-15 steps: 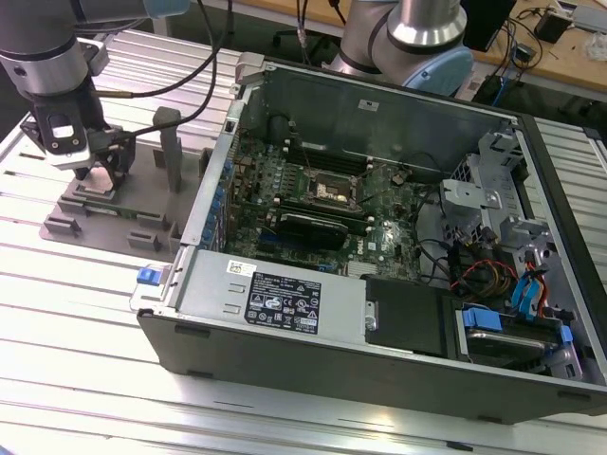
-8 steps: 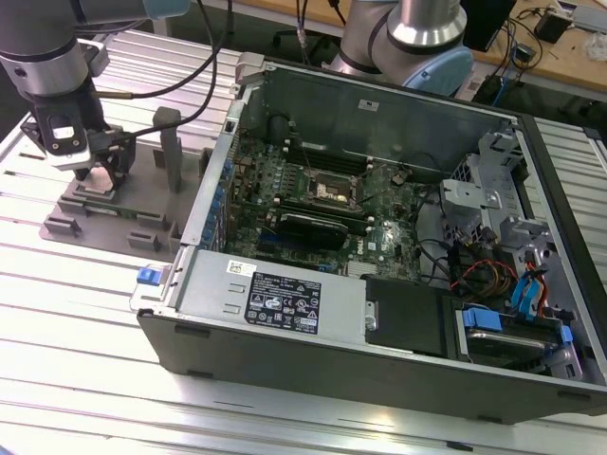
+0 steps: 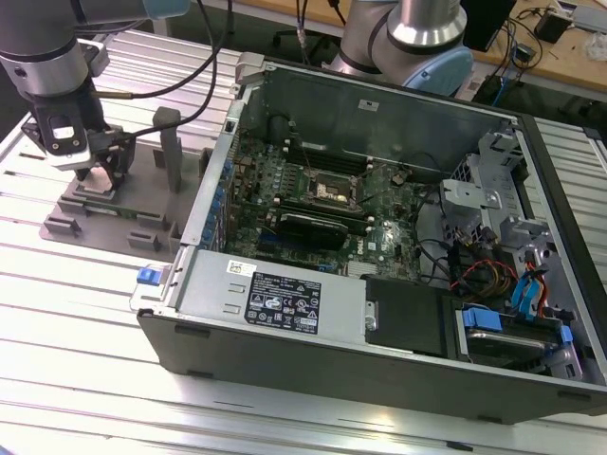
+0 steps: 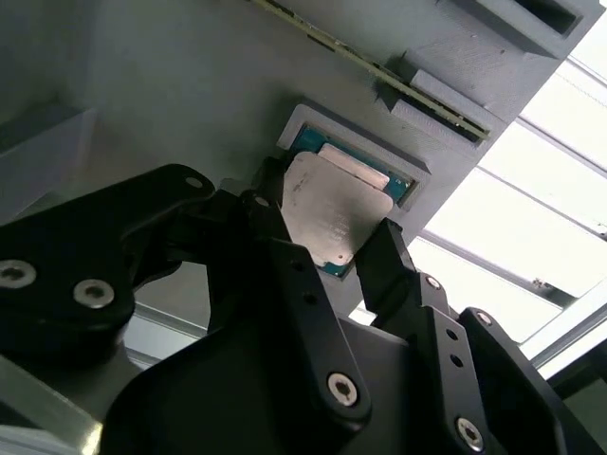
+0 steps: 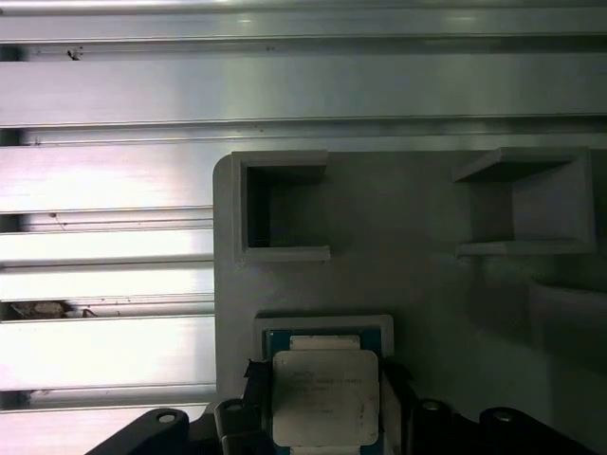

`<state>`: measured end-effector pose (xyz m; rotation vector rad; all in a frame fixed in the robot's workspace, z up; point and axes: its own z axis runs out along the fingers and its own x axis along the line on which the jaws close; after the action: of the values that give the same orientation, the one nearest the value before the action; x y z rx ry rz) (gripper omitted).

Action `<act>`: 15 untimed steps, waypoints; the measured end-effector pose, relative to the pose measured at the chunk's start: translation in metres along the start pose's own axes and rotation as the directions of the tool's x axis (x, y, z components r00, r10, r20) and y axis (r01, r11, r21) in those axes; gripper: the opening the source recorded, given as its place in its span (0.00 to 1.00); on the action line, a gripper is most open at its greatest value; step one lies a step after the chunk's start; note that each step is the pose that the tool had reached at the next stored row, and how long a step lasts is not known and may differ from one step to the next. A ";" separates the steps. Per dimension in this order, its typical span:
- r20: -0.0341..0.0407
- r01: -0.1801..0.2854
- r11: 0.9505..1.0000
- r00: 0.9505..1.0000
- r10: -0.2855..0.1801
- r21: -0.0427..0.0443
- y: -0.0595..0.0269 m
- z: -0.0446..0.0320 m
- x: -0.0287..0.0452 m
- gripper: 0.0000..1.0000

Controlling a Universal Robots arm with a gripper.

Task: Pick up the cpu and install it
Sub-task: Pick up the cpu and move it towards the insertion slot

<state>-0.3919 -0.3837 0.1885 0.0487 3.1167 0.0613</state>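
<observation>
Silvery-grey chip: the small flat square cpu (image 4: pixel 337 213), with a silvery-grey metal top plate and a thin teal-green rim, is lying directly under the hand, between its two fingers.
Black hand: the black two-fingered hand (image 3: pixel 95 177) is pointing down over the cpu; its fingers (image 4: pixel 382 254) are pressing against two opposite edges of the chip, clamping it.
Pocket: the pale-rimmed square pocket (image 5: pixel 285 322) is framing the cpu (image 5: pixel 325 398) just below the hand (image 5: pixel 324 379); I cannot tell whether the chip is resting on the pocket floor or hanging slightly above it.
Fixture: the flat grey plastic fixture tray (image 3: pixel 66 227) is carrying the pocket beneath the hand, and a grey upright post (image 3: pixel 169 142) is standing on it near the hand, toward the exterior view's right.
Holders: two grey open square holders (image 5: pixel 282 209) are sitting on the tray just beyond the pocket.
Table: the ribbed aluminium table (image 3: pixel 85 313) is bearing the tray under the hand.
Case: the open dark-grey computer case (image 3: pixel 379 360) is lying well apart from the hand, toward the exterior view's right.
Board: the green motherboard (image 3: pixel 285 171) is lying inside the case, and its black-framed square socket (image 3: pixel 334 190) is standing open, far from the hand.
</observation>
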 end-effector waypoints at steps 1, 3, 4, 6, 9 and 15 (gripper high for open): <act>0.000 0.000 1.000 1.000 0.000 0.000 0.0000 -0.0003 0.0000 0.55; 0.000 0.000 1.000 1.000 0.000 0.000 0.0002 -0.0049 -0.0002 0.55; 0.000 0.000 1.000 1.000 0.000 0.000 0.0003 -0.0081 -0.0002 0.55; 0.000 0.000 1.000 1.000 0.000 0.000 0.0005 -0.0114 -0.0003 0.55; 0.000 0.000 1.000 1.000 0.000 0.000 0.0008 -0.0190 -0.0005 0.55; 0.000 0.000 1.000 1.000 0.000 0.000 0.0018 -0.0463 -0.0011 0.55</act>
<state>-0.3919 -0.3837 0.2348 0.0488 3.1166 0.0613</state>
